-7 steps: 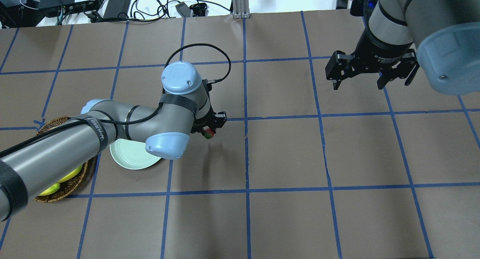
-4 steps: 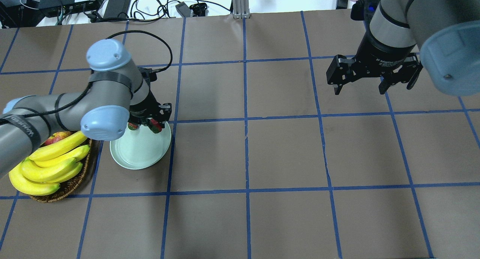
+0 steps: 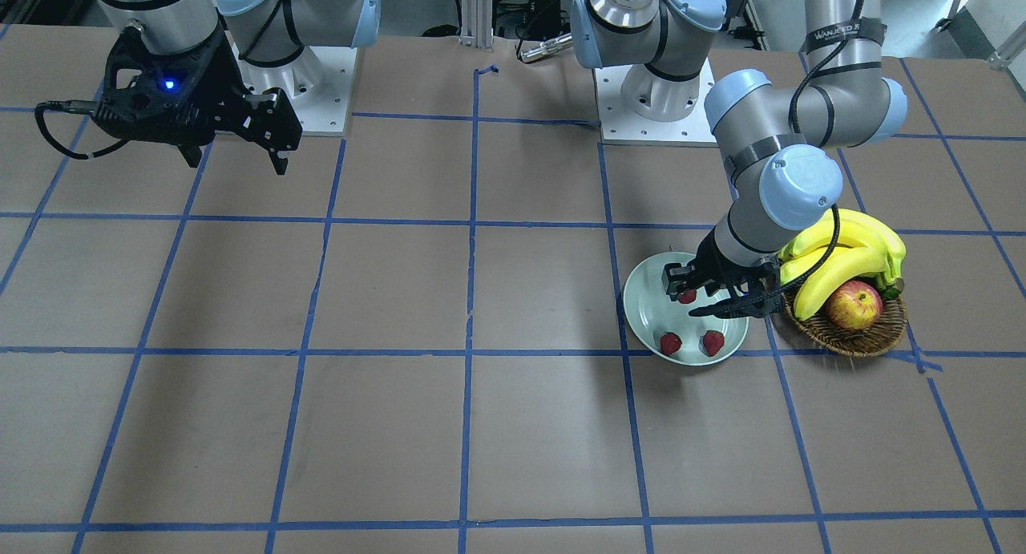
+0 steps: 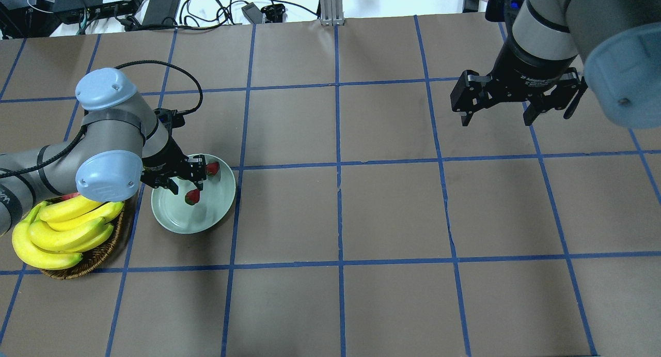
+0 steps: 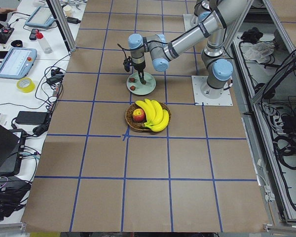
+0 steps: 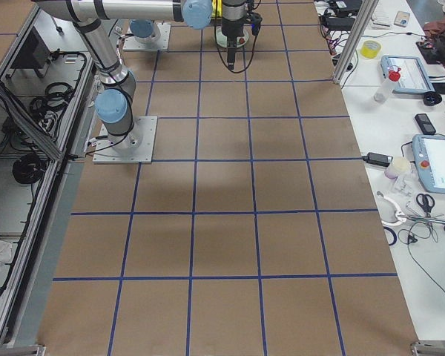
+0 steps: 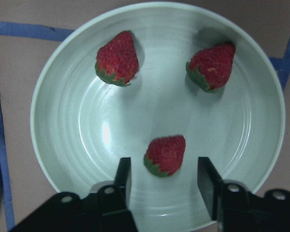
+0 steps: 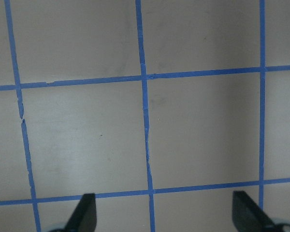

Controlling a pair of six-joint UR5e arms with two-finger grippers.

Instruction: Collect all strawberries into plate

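Note:
The pale green plate (image 4: 201, 220) lies at the left, next to the basket. Three strawberries lie in it in the left wrist view: two at the far side (image 7: 117, 59) (image 7: 211, 66) and one near me (image 7: 165, 154). My left gripper (image 4: 182, 184) hangs just over the plate, open, with its fingers (image 7: 123, 176) on either side of the near strawberry (image 4: 192, 196) and gaps between. From the front, the plate (image 3: 649, 305) shows the same three berries (image 3: 670, 343) under the left gripper (image 3: 709, 299). My right gripper (image 4: 516, 109) is open and empty, high at the far right.
A brown wicker basket (image 4: 100, 253) with bananas (image 4: 62, 230) and a red-yellow apple (image 3: 854, 305) sits right beside the plate, close to my left arm's elbow. Cables and power bricks (image 4: 160, 5) lie beyond the table's far edge.
My left gripper carried a strawberry leftward from the table's middle to over the plate, then opened; the strawberry now lies in the plate. The right arm barely moved.

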